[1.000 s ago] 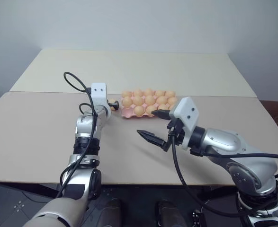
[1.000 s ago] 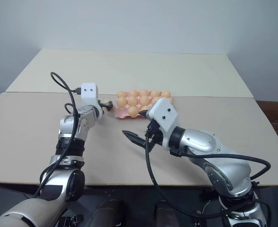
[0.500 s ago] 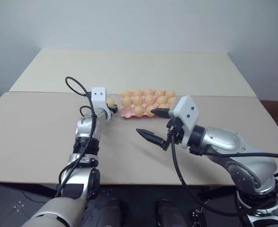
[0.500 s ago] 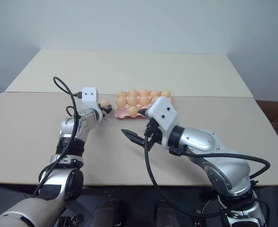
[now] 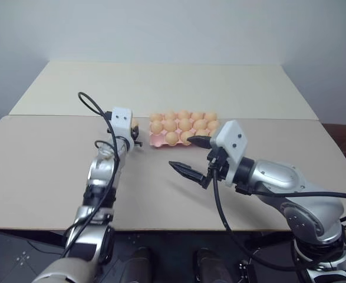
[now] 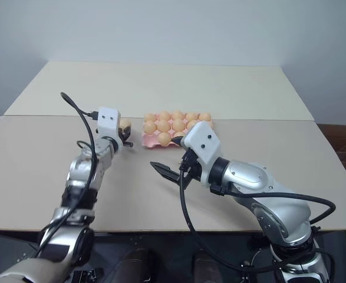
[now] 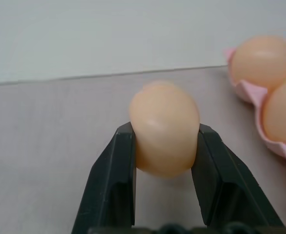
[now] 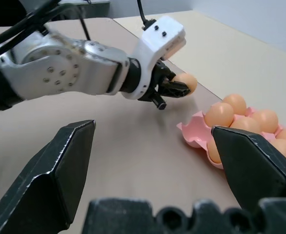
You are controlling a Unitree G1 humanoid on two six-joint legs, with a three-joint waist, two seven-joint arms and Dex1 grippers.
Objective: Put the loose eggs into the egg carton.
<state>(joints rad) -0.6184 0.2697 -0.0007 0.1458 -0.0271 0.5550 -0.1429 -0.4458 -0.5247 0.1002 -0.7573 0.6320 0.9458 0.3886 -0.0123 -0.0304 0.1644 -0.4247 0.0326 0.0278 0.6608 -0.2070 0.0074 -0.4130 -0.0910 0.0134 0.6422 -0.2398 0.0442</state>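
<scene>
Egg [image 7: 164,129], one of the loose ones, sits pinched between the two black fingers [image 7: 114,180] of the left gripper [image 7: 165,146], jaws clenched on its sides, held up off the table [image 5: 49,171]. From the head views the egg is a pale orange spot at the gripper tip [image 6: 125,123], just left of the egg carton [image 5: 156,140] and not touching it, a strip of bare table between them.

The carton is pink, scalloped edge, lying flat near the seam where the near tabletop meets the far tabletop [image 5: 161,88]. Its cups hold many identical orange-tan eggs [image 5: 171,125]; can't tell from here whether any cup is free. The far-left corner of the carton shows in the left wrist view [image 7: 279,146] with two eggs in it, close beside the held egg.

Right gripper [image 5: 191,155] hangs above the table in front of the carton, jaws spread wide, nothing between them. One finger [image 5: 183,171] points left over bare table; the other lies over the carton's near edge in the head views. In the right wrist view its fingers [image 8: 60,170] frame the left arm and the carton corner [image 8: 194,131].

A black cable [image 5: 93,106] loops up off the left wrist. Nothing else lies on the table between the held egg and the carton.
</scene>
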